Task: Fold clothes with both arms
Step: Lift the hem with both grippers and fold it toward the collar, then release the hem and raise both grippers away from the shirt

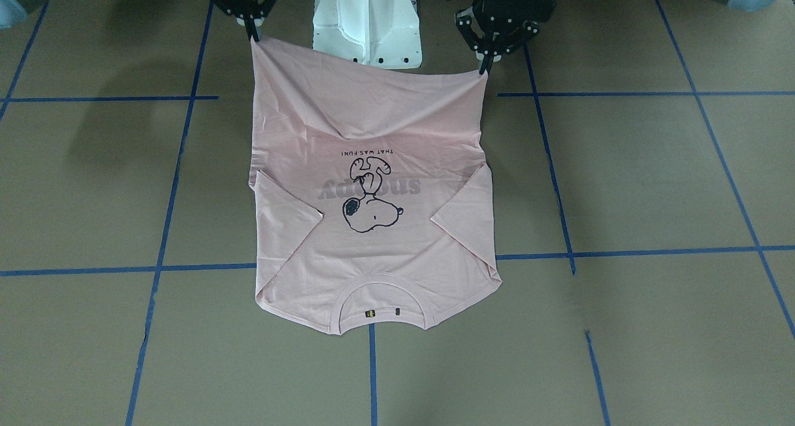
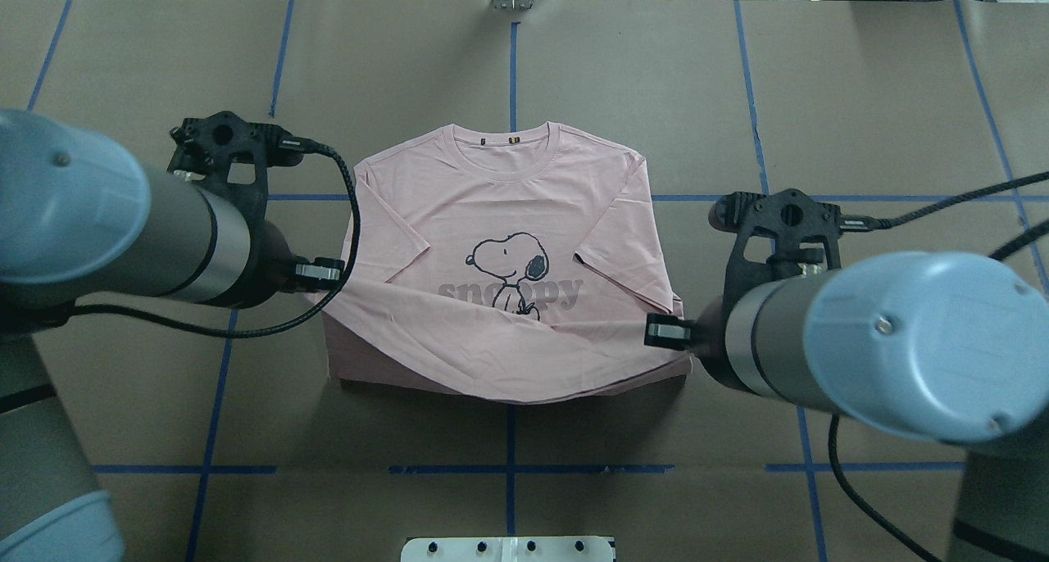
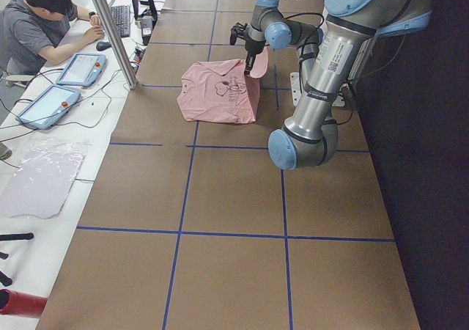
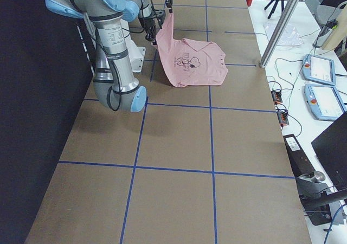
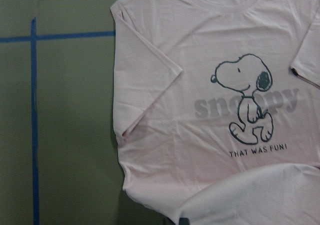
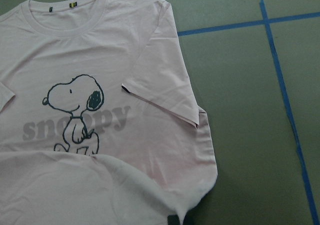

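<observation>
Front view: the T-shirt [image 1: 372, 252] lies collar end flat on the tabletop [image 1: 652, 177], print up — its hem lifted, one corner clamped in the left fingers [image 1: 484, 66], the other in the right fingers [image 1: 253, 33]. Overhead: the raised hem sags between the left arm [image 2: 164, 242] and right arm [image 2: 778, 341].

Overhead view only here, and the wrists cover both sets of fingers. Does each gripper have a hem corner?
Observer: Yes. In the front-facing view the left gripper and the right gripper are each shut on one bottom corner of the T-shirt.
Operator: Is that edge off the table, or just pinched where it lay?
Observer: It is off the table. The exterior right view shows the hem held up in the air near the robot, while the rest of the shirt lies flat on the table.
</observation>
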Controlling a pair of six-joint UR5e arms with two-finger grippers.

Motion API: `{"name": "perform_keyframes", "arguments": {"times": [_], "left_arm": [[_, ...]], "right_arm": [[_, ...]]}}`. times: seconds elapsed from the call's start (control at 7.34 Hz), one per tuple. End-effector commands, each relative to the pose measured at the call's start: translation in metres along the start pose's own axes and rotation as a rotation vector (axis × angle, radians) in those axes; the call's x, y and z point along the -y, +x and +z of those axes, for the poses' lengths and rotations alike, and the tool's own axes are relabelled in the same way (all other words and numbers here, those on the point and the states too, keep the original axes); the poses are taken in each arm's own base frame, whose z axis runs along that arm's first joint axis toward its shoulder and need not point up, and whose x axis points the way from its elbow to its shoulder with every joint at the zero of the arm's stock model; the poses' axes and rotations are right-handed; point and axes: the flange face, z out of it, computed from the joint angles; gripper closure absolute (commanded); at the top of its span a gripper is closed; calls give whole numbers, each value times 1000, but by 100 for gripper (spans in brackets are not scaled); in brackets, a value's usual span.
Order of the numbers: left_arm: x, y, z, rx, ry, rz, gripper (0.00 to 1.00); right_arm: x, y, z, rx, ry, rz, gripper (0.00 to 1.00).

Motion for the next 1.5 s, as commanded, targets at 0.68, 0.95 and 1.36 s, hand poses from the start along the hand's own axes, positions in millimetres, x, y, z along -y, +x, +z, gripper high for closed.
{"name": "perform_keyframes", "arguments": {"times": [0.68, 0.95, 1.36], "left_arm": [[151, -46, 148, 98, 101, 21, 100], [192, -59, 214, 101, 124, 24, 100], [215, -93, 237, 110, 152, 147, 0]], "right_arm": [[201, -21, 178, -73, 102, 23, 100], [265, -9, 252, -103, 131, 34, 100], [307, 8, 286, -131, 135, 0, 0]]}}
